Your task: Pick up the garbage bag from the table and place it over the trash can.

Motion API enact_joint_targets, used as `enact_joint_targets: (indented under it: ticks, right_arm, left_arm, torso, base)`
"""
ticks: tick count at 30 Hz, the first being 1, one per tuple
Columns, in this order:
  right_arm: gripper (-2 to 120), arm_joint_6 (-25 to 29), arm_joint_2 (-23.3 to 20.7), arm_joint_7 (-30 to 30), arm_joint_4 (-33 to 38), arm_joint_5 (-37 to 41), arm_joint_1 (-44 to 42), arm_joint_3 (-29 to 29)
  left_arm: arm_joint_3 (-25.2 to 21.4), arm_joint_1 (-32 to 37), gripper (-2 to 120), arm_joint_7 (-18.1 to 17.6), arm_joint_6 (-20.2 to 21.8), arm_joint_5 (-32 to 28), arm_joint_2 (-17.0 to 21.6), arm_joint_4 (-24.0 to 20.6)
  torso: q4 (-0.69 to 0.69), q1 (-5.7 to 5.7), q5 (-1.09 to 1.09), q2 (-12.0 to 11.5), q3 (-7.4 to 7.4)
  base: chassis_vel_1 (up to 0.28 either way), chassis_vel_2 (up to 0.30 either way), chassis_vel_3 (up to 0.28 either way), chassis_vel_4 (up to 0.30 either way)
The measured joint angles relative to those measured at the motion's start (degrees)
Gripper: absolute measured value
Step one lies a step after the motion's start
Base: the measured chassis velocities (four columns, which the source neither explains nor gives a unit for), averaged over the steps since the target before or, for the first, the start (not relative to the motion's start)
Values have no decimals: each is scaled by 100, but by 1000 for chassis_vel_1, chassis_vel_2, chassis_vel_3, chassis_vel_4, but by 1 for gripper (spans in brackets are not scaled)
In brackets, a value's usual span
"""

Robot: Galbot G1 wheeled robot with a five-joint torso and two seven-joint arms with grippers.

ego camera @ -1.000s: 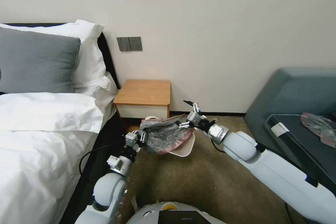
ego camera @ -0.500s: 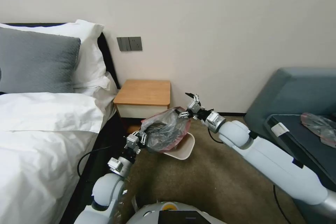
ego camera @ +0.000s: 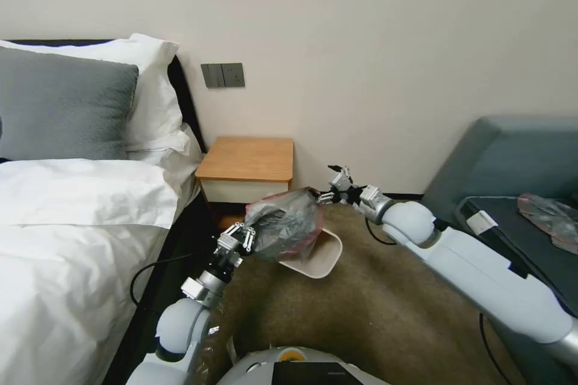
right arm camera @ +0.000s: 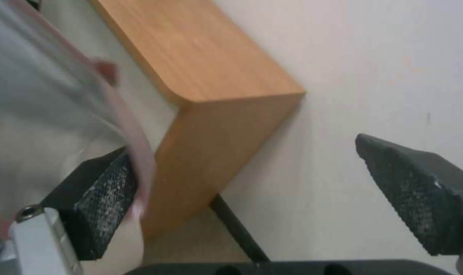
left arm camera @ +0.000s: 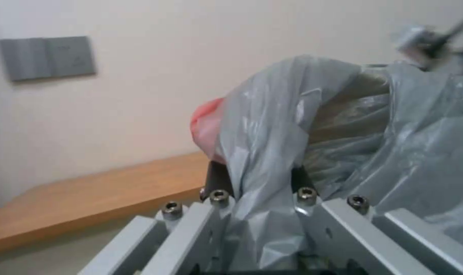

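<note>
The bag point(ego camera: 286, 224) hangs bunched in the air over the can point(ego camera: 319, 255), which tilts on the carpet point(ego camera: 373, 313) just in front of the table point(ego camera: 248, 159). The left gripper point(ego camera: 245, 236) has its jaws clamped on a fold of grey film at the bag's near edge. The right gripper point(ego camera: 335, 185) sits at the far edge with its jaws wide apart, the pink rim point(right arm camera: 135, 160) draped over one pad and the other pad free. To my eye the mouth is not yet spread. Doing this step well means pulling the two edges apart until the opening is wider than the can's rim, then lowering both sides evenly so the film doesn't slip off that open finger.
</note>
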Motion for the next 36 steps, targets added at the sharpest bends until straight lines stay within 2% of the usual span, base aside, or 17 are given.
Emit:
enact_joint_targets:
  ticks: [1,4,9,18,23,27,31,32,34,35,36]
  right_arm:
    - [100,0,0,0,0,0,0,0]
    - [100,10,-196,-94,153,-16,-438,401]
    - [100,60,-325,-26,401,20,-876,721]
    - [100,67,-330,216,1046,397,-1428,1171]
    - [100,79,-298,129,1431,420,-1868,1669]
    - [100,65,-226,296,1798,723,-2150,1989]
    - [100,35,-14,757,2236,1305,-2345,1981]
    - [100,45,202,1231,2500,2036,-2432,1854]
    - [100,128,563,1754,2795,3165,-2527,1661]
    - [100,128,563,1754,2795,3165,-2527,1661]
    - [100,184,706,1993,2858,3637,-2561,1584]
  left_arm:
    - [0,0,5,0,0,0,0,0]
    - [-110,-40,5,-395,314,-319,-31,-2]
    - [-183,-66,5,-679,544,-535,-76,-8]
    - [-193,-53,5,-1033,865,-781,-187,-2]
    - [-216,-71,5,-1154,1042,-995,-182,-2]
    - [-213,-60,5,-1288,1097,-997,-205,9]
    - [-194,-59,5,-1444,1128,-1026,-265,53]
    - [-167,-63,5,-1507,1164,-1118,-290,57]
    - [-139,-84,5,-1563,1229,-1263,-302,48]
    - [-139,-84,5,-1563,1229,-1263,-302,48]
    - [-136,-101,5,-1585,1257,-1301,-303,36]
  torso:
    - [0,0,0,0,0]
    - [-1,0,0,0,0]
    - [-1,0,1,0,0]
    - [1,0,0,0,0]
    - [0,0,2,0,0]
    - [-1,0,1,0,0]
    - [0,0,-1,0,0]
    - [1,0,2,0,0]
    - [-1,0,0,0,0]
    - [-1,0,0,0,0]
    - [-1,-1,0,0,0]
  base:
    - [0,0,0,0]
    - [0,0,0,0]
    - [0,0,0,0]
    - [0,0,0,0]
    - [0,0,0,0]
    - [0,0,0,0]
    - [0,0,0,0]
    - [0,0,0,0]
    - [0,0,0,0]
    - [0,0,0,0]
    - [0,0,0,0]
